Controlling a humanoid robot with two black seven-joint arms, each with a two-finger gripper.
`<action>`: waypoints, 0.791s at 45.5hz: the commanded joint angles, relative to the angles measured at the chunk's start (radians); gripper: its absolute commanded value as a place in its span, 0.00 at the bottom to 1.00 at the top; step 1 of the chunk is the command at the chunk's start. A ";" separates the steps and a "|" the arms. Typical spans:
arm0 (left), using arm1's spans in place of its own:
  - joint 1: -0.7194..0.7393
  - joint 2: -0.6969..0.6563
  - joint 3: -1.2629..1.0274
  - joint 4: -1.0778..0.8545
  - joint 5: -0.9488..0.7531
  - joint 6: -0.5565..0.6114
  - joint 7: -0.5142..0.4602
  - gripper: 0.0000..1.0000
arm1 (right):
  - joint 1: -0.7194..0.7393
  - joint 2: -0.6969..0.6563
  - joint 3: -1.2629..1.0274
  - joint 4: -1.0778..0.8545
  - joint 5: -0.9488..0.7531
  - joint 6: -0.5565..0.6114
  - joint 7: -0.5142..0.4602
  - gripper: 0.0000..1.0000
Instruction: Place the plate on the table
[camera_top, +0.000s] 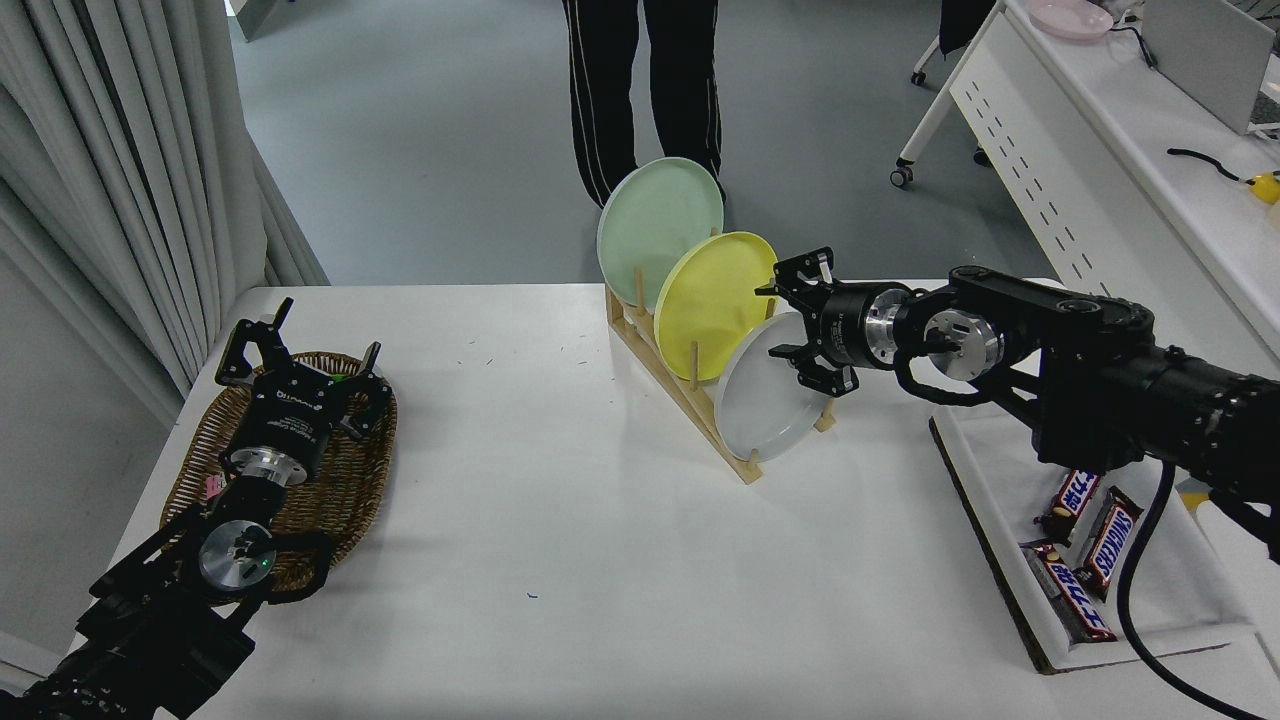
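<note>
The pale grey-white plate (765, 405) stands on edge in the front slot of a wooden rack (700, 410) on the white table (560, 540). Behind it stand a yellow plate (712, 300) and a mint-green plate (655, 225). My right gripper (785, 320) is open at the pale plate's upper right rim, one finger above the rim and one over the plate's face. My left gripper (300, 355) rests open over a wicker basket at the lower left.
The wicker basket (345, 490) sits at the table's left. A white tray (1010, 500) with candy bars (1085, 560) lies at the right, under my right arm. A person's legs (645, 90) stand beyond the far edge. A perforated-panel desk (1060, 170) is at the upper right.
</note>
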 joint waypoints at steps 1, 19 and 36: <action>0.000 0.000 0.000 0.000 0.000 0.000 0.000 1.00 | 0.002 -0.007 0.016 0.011 0.000 0.017 -0.016 0.60; 0.000 0.000 0.000 0.000 0.000 0.000 0.000 1.00 | 0.005 -0.021 0.023 0.011 0.000 0.019 -0.042 0.45; 0.000 0.000 0.000 0.000 0.000 0.000 0.000 1.00 | 0.005 -0.019 0.040 0.003 0.000 0.019 -0.047 0.37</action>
